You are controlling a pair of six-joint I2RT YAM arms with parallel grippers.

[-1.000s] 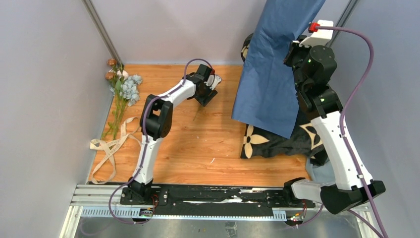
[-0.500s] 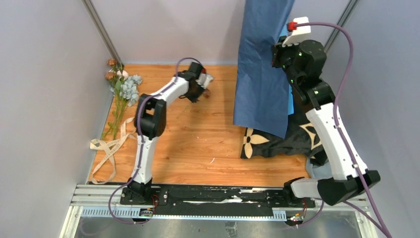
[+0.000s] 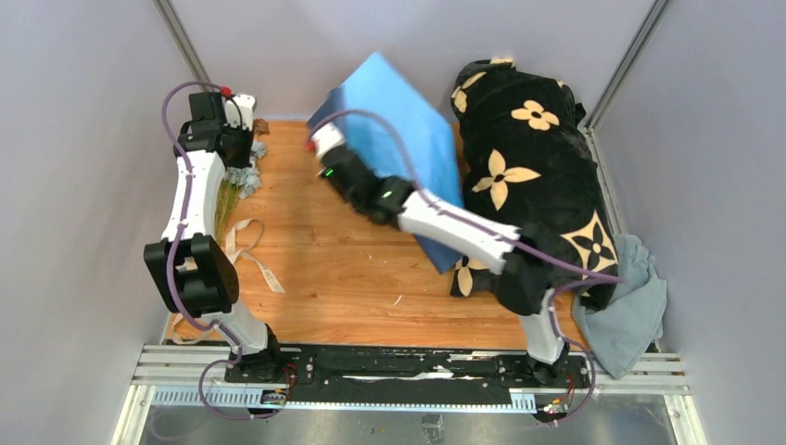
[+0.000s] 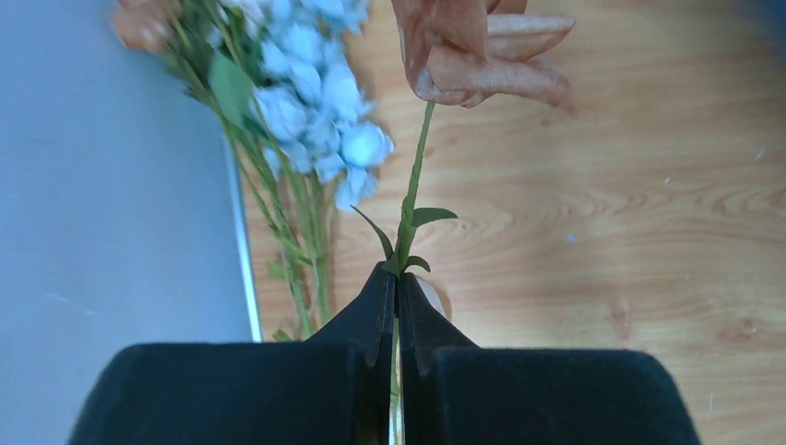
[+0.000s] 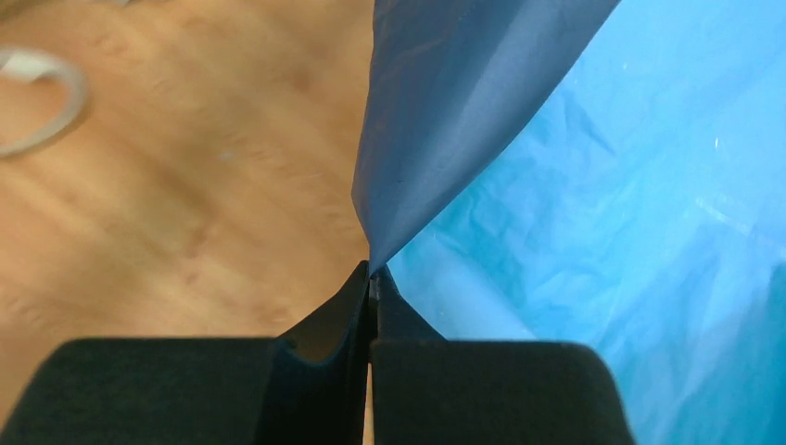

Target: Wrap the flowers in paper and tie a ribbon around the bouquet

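Flowers (image 4: 315,102) lie in the far left corner of the table (image 3: 371,278), close to the grey wall. The left gripper (image 4: 397,276) is well above them. It is pinched tight on one thin green stem, just under a small pair of leaves. That stem has a pink-brown rose (image 4: 482,56) at its top. I think the grip is low on the stem so the soft rose does not get squashed. The rose is off the wood.

The right gripper (image 5: 371,271) is squeezed closed on a corner of the paper (image 3: 417,139). It holds the sheet up over the far middle of the table, with the light blue side up and the dark side under. The sheet hangs from that one pinched spot, so it folds into a point there. I think the paper is meant to go down flat on the bare wood, so the flowers can lie on it.

The ribbon (image 3: 248,258) lies loose on the wood near the left arm, and nothing touches it. It is for the last step. The black blanket (image 3: 538,176) and the grey-blue cloth (image 3: 635,311) sit off to the right, out of the way. Nothing is wrapped yet, so the job looks near its start.
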